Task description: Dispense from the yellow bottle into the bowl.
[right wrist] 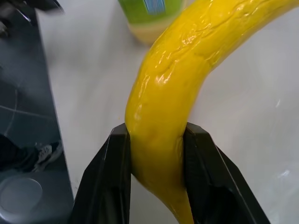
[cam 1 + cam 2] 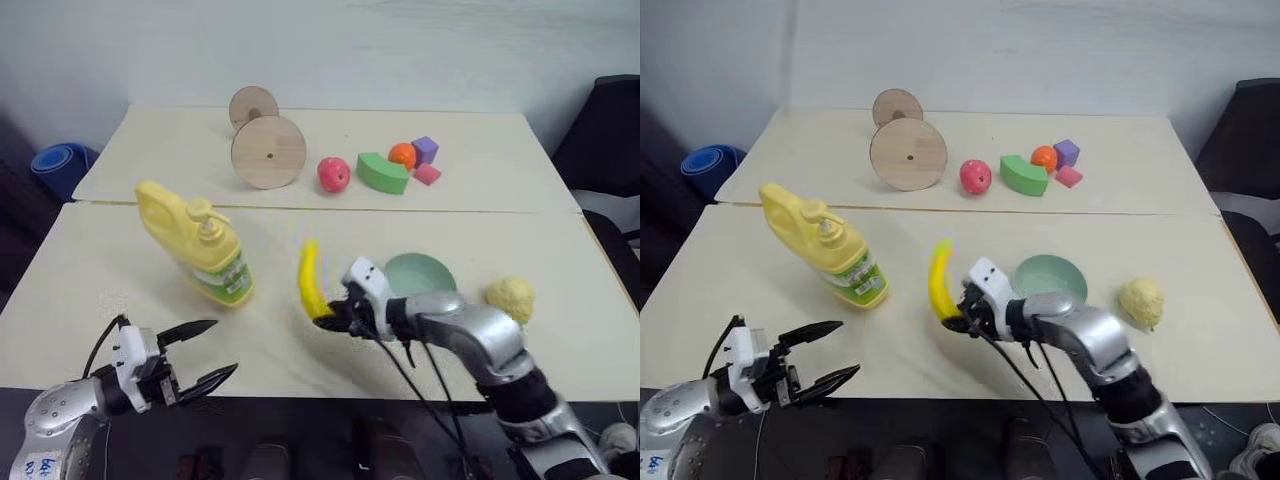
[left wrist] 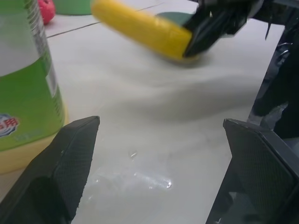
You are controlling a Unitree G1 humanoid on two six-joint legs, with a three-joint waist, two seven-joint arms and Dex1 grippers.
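Note:
The yellow bottle (image 2: 195,241) with pump top and green label stands tilted on the near table, left of centre. The pale green bowl (image 2: 421,275) sits right of centre, partly behind my right arm. My right gripper (image 2: 328,318) is shut on the lower end of a yellow banana (image 2: 311,280), held up off the table between bottle and bowl; the right wrist view shows both fingers (image 1: 114,172) pressed against the banana (image 1: 187,84). My left gripper (image 2: 205,352) hangs open at the table's near edge, below the bottle, holding nothing.
A pale yellow lumpy ball (image 2: 511,296) lies right of the bowl. On the far table stand two wooden discs (image 2: 268,151), a red apple (image 2: 334,174), a green arch block (image 2: 382,173), an orange (image 2: 402,154) and purple and pink blocks (image 2: 425,150).

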